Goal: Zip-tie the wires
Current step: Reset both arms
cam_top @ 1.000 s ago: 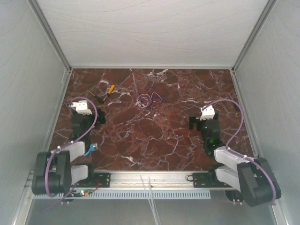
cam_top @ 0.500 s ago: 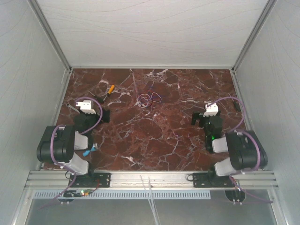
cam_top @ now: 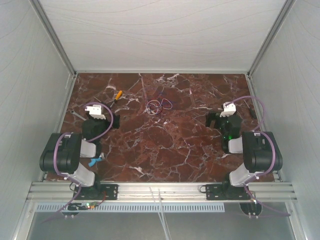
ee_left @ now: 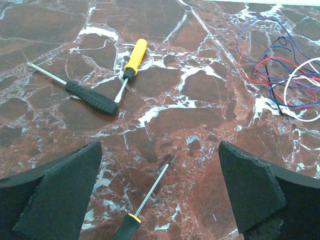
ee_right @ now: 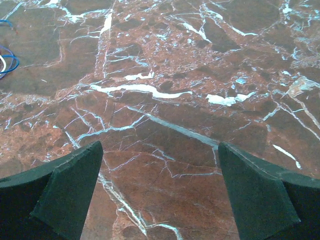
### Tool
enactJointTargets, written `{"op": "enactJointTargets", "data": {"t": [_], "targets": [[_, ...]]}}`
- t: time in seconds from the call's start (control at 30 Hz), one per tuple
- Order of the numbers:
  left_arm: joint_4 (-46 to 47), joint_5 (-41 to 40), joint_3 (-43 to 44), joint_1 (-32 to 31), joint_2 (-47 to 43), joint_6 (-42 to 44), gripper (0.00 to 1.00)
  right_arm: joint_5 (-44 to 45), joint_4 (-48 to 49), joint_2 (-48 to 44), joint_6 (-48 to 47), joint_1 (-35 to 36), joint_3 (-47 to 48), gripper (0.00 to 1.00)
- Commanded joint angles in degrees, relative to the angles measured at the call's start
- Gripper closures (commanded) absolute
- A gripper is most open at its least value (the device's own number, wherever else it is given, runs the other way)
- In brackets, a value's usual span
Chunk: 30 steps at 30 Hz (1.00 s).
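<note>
The wires [cam_top: 159, 105] are a small tangle of thin white, purple, red and blue loops lying on the marble table [cam_top: 165, 145] at the far centre. They also show at the right of the left wrist view [ee_left: 280, 75], and one blue loop shows at the left edge of the right wrist view [ee_right: 7, 57]. My left gripper [cam_top: 102, 120] is open and empty above the left side of the table, its jaws wide apart [ee_left: 160, 195]. My right gripper [cam_top: 223, 119] is open and empty above the right side [ee_right: 160, 195], over bare marble. Both are well apart from the wires.
A yellow-handled screwdriver [ee_left: 134, 57] and a black-handled one [ee_left: 90, 97] lie at the far left [cam_top: 113, 97]. A third screwdriver [ee_left: 147, 197] lies on the table below my left jaws. Thin white strips [cam_top: 160, 200] cross the front rail. Walls enclose three sides.
Both arms have folded upward at the elbows, and both grippers have moved a little toward the far side. The wires and screwdrivers have not moved.
</note>
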Motion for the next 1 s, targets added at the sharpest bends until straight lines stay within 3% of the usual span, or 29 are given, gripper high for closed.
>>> {"op": "enactJointTargets", "data": {"t": [0.0,0.97], "targets": [[2.5,-2.3,1.9,-0.4,-0.1,1.4,0.00,-0.8,0.9,0.0,0.4,0.2,0.4,0.02],[2.6,-2.3,1.9,-0.4,-0.1,1.4,0.00,-0.6,0.7,0.0,0.4,0.3,0.5,0.02]]}}
